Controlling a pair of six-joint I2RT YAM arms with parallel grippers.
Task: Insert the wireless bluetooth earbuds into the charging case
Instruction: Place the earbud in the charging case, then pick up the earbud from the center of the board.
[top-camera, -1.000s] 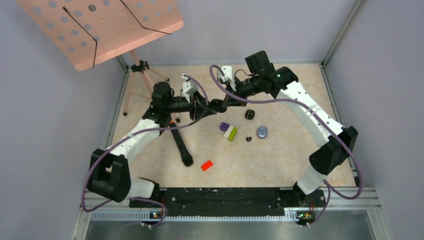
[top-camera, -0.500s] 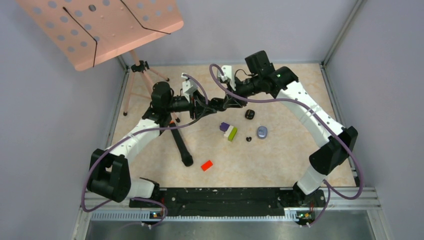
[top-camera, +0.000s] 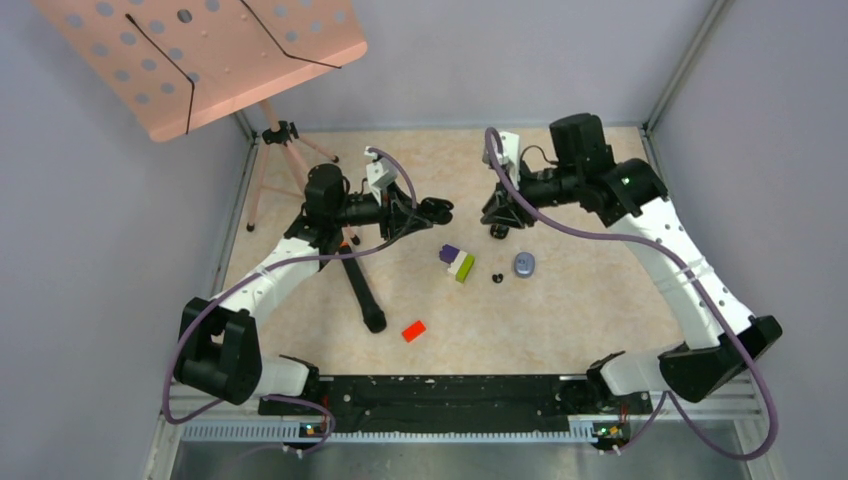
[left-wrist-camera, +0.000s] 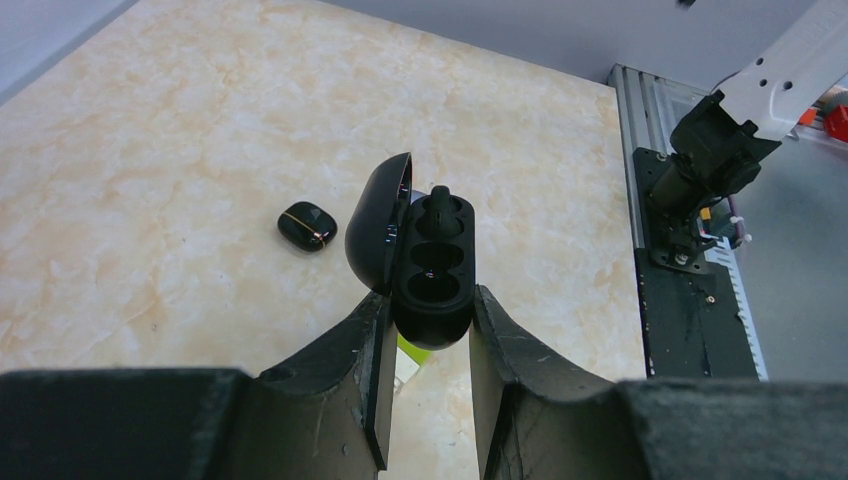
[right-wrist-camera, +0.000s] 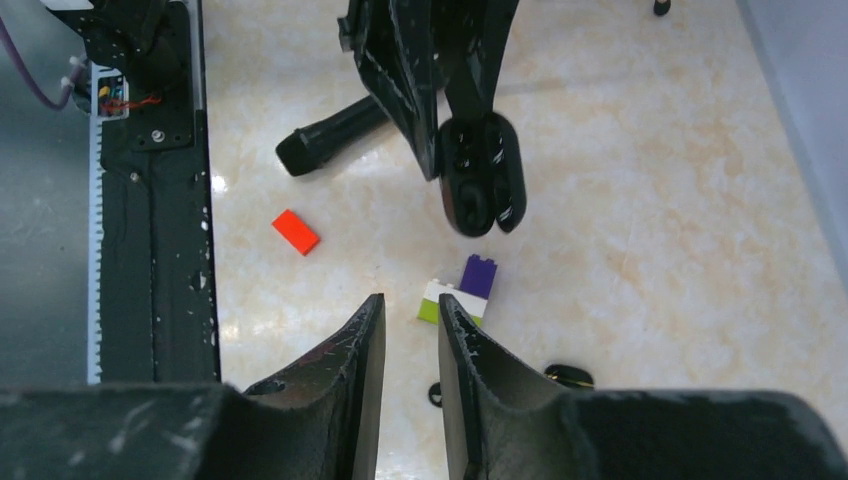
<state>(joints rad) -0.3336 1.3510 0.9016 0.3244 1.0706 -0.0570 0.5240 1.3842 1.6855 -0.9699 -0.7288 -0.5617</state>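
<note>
Left gripper (left-wrist-camera: 429, 300) is clamping the charging case (left-wrist-camera: 431, 272) by its sides and holding it up off the table (top-camera: 570, 320), lid hanging open away from the bases. Right gripper (right-wrist-camera: 410, 325) is hovering just right of it, fingers a little apart with nothing between them.

My guess is the step in hand is fetching a bud for the free slot. What looks like a loose earbud (top-camera: 497, 278) is lying on the table nearer the bases, between the block stack (top-camera: 457, 262) and the pale purple case (top-camera: 524, 264). I'd be pinching it across the body, not the stem, coming straight down so it isn't skating away. Then I'd be lining the stem up with the well before letting go, with the left arm holding the case level.

Containers: the held case is carrying one black earbud (left-wrist-camera: 438, 205) at its far end, poking up, and I can't tell if it's fully seated. The well nearer the fingers is looking empty. The small black case (left-wrist-camera: 307, 225) and the purple one are both lying shut, so their contents aren't showing.
</note>
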